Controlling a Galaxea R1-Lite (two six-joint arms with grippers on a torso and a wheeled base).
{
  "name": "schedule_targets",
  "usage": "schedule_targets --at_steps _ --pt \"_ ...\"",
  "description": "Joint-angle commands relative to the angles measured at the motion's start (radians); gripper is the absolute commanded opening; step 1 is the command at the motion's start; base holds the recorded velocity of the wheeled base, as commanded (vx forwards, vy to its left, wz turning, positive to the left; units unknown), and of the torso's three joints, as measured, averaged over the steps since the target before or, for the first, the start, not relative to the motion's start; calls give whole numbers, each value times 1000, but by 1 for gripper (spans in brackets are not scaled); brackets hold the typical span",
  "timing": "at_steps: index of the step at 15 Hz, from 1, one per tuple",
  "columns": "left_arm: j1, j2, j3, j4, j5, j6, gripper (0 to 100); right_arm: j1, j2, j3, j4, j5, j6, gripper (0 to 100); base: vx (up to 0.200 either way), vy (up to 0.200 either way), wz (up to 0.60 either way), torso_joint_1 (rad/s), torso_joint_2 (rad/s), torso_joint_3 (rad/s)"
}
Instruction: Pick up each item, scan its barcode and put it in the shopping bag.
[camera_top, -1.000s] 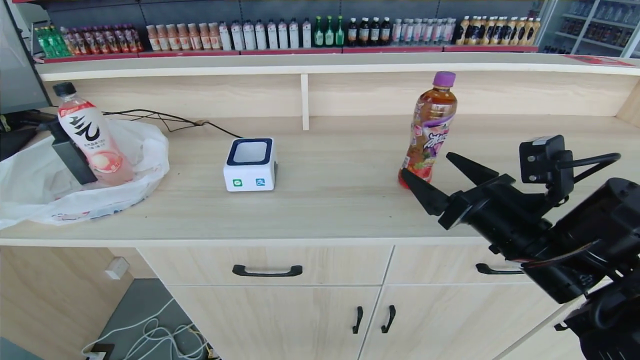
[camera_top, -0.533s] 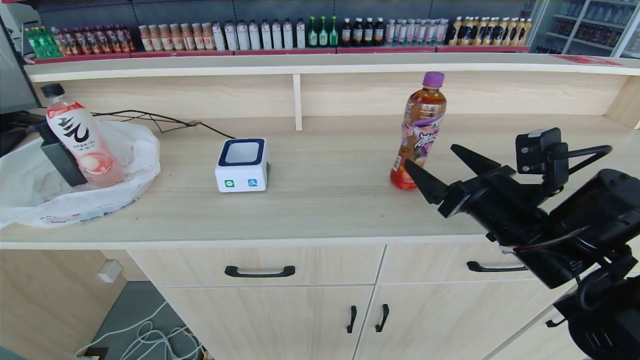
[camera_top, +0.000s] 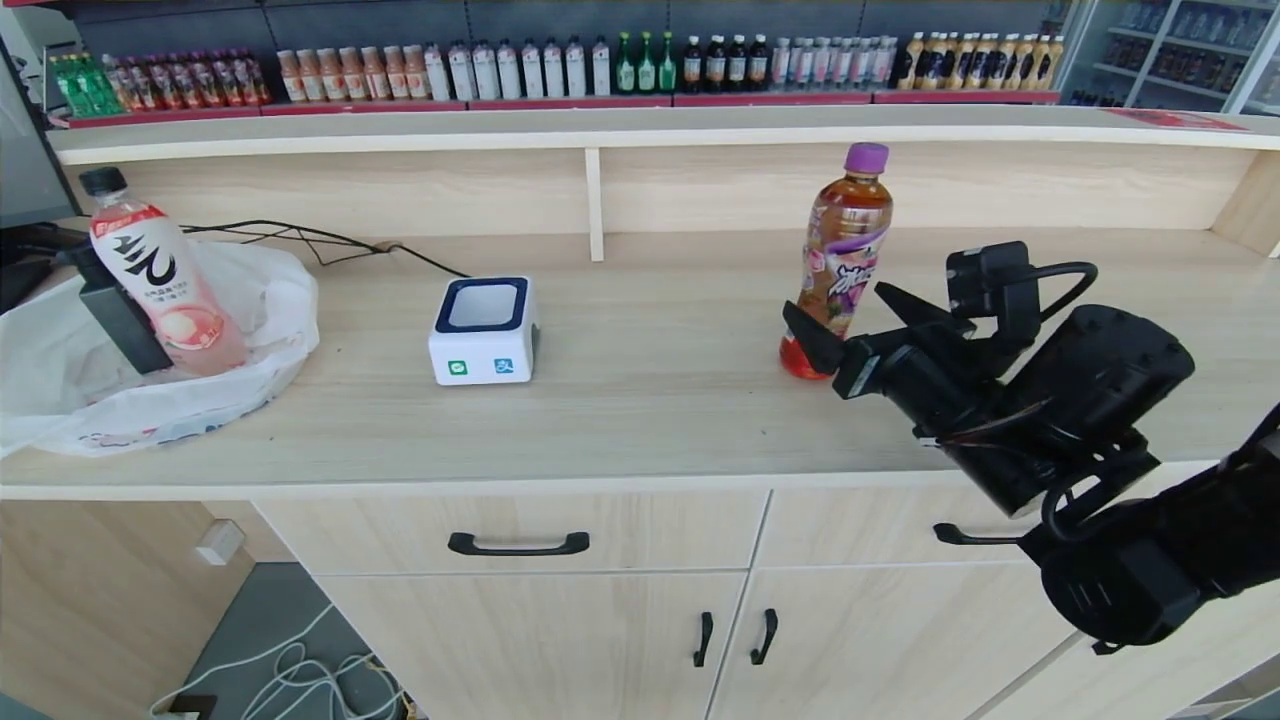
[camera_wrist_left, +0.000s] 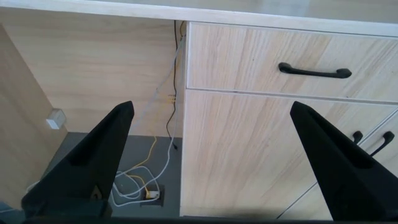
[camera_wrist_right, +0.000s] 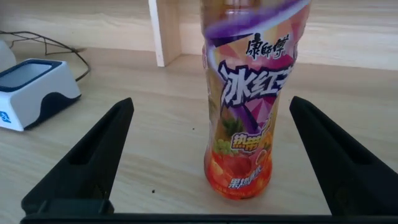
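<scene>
Wide open and empty on the right gripper (camera_top: 835, 305), set low and level at the tea bottle (camera_top: 845, 255), upright on the counter (camera_top: 650, 410) toward the right, framed by the two fingertips and touching neither as far as can be told. Go in a little deeper so both pads meet the labelled belly rather than the rounded base, then squeeze evenly and centred; looks tall and top-heavy, so likely to topple from a one-sided nudge. Try to leave the barcode uncovered for the scanner (camera_top: 483, 330) mid-counter, well short of the shopping bag (camera_top: 255, 300) at the far left.
</scene>
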Motion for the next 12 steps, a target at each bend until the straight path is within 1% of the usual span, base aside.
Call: schedule_targets --at_steps 1,4,6,12 --pt "0 0 0 0 0 0 100 -2 32 -34 7 -10 -1 100 0 0 0 0 0 0" --pt "0 0 0 0 0 0 100 -5 61 -111 39 -16 -1 100 0 0 0 0 0 0" --pt "0 0 0 0 0 0 100 -23 84 -158 53 -43 1 100 0 0 0 0 0 0" --pt "0 0 0 0 0 0 100 -26 137 -263 98 -43 4 100 0 0 0 0 0 0"
